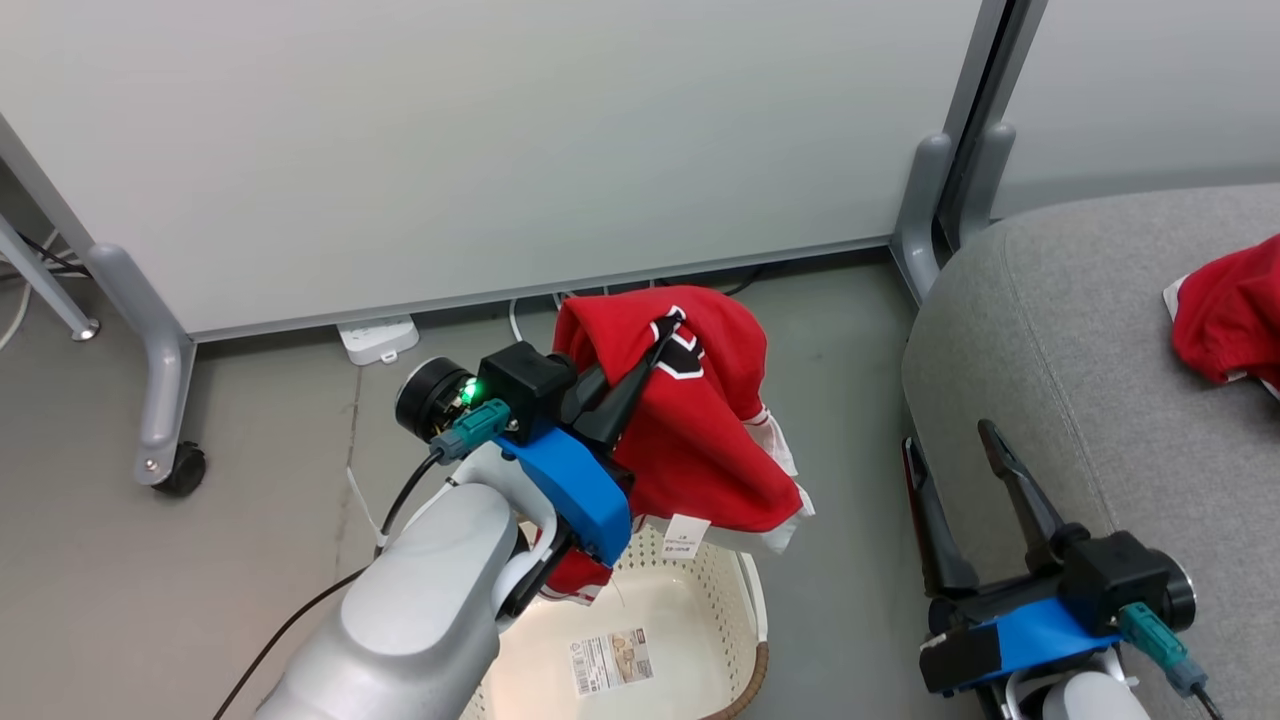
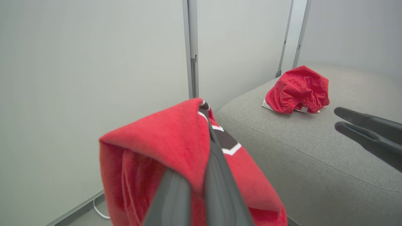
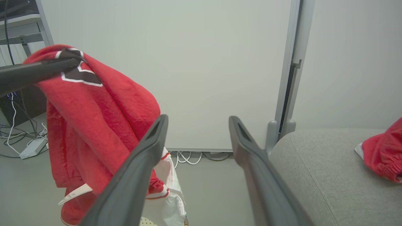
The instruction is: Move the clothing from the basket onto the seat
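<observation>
Grey floor (image 1: 200,560), white partition panels (image 1: 500,150) behind; left jaws clamped on a red shirt (image 1: 700,440), held in the air left of the seat (image 1: 1080,350), clear of it; basket (image 1: 680,600) on the floor left of the seat too; right jaws spread wide, holding nothing, at the seat's left edge; second red shirt (image 1: 1225,305) lies on the seat
</observation>
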Motion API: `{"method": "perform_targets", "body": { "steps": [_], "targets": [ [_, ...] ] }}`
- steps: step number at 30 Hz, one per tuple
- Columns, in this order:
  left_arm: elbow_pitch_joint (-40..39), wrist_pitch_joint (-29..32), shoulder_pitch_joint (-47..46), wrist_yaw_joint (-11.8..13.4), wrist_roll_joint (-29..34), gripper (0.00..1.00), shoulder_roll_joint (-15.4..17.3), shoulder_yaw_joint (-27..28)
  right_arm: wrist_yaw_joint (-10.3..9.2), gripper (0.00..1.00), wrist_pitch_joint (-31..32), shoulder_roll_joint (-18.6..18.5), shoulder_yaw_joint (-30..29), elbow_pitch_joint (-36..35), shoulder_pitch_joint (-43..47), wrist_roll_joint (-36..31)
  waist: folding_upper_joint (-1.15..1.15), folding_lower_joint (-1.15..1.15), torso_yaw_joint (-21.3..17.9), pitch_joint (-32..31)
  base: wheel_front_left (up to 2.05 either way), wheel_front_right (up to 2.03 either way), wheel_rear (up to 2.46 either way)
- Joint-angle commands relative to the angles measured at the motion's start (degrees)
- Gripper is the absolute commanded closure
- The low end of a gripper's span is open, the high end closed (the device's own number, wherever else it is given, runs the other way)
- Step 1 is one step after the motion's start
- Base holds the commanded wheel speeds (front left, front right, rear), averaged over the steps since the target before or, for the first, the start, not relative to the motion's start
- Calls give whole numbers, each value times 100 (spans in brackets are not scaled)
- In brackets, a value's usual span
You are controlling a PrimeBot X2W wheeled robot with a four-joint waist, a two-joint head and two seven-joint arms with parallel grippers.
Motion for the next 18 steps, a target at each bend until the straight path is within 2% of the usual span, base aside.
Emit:
{"method": "perform_targets", "body": {
  "steps": [1,9,18],
  "targets": [
    [-18,-29,-75,2,-25,100,-6,-43,-2,0,-4,-35,45,0,125,16,0,1,35,-82,0,0,0],
    [-9,-29,-90,2,-66,100,-20,-125,-2,0,-4,-87,304,-31,272,59,0,1,93,-171,0,0,0],
    [-35,-29,-95,2,-64,100,-34,-137,-2,0,-3,-221,891,0,116,95,0,1,136,-119,0,0,0]
  ]
}}
